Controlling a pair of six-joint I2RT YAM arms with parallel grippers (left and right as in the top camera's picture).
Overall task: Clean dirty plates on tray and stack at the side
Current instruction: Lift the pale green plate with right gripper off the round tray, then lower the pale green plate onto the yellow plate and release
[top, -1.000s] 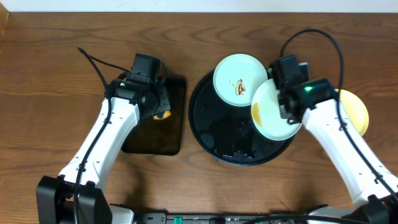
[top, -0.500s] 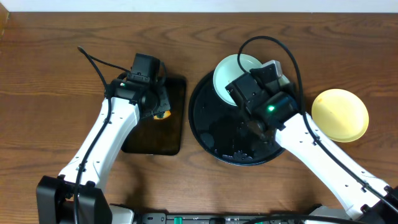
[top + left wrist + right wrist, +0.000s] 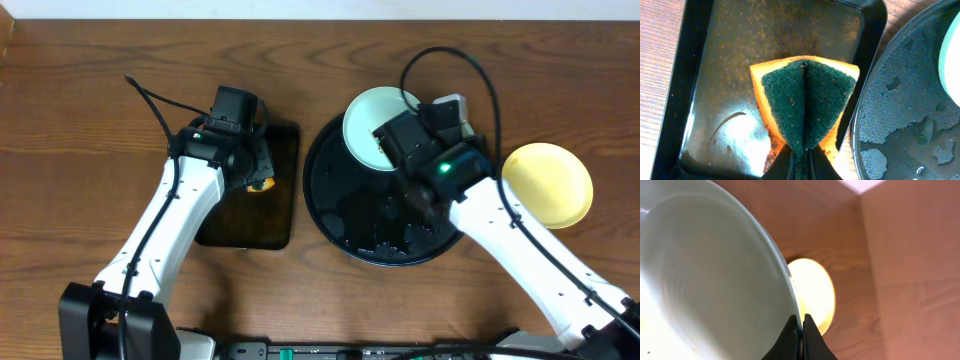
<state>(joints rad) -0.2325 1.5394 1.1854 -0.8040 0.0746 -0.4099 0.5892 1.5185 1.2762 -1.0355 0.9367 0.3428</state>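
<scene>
My right gripper (image 3: 801,324) is shut on the rim of a pale mint-white plate (image 3: 705,270), held tilted on edge above the right half of the large round black tray (image 3: 340,215). In the overhead view my arm hides that plate. A second mint-white plate (image 3: 368,112) lies on the tray's far rim, partly under my right wrist. The pale yellow plate (image 3: 546,185) lies on the bare wood to the right of the tray; it also shows in the right wrist view (image 3: 812,292). My left gripper (image 3: 800,162) is shut on a green-and-orange sponge (image 3: 805,100).
The sponge hangs over a smaller rectangular black tray (image 3: 700,75), wet and speckled, left of the round tray (image 3: 900,115). The round tray's floor carries water patches. Both arms reach in from the table's near edge. A wall stands at the far edge.
My right arm swung the held plate from the tray's right edge to over the tray and turned it on edge, uncovering the yellow plate. The left arm has not moved.
</scene>
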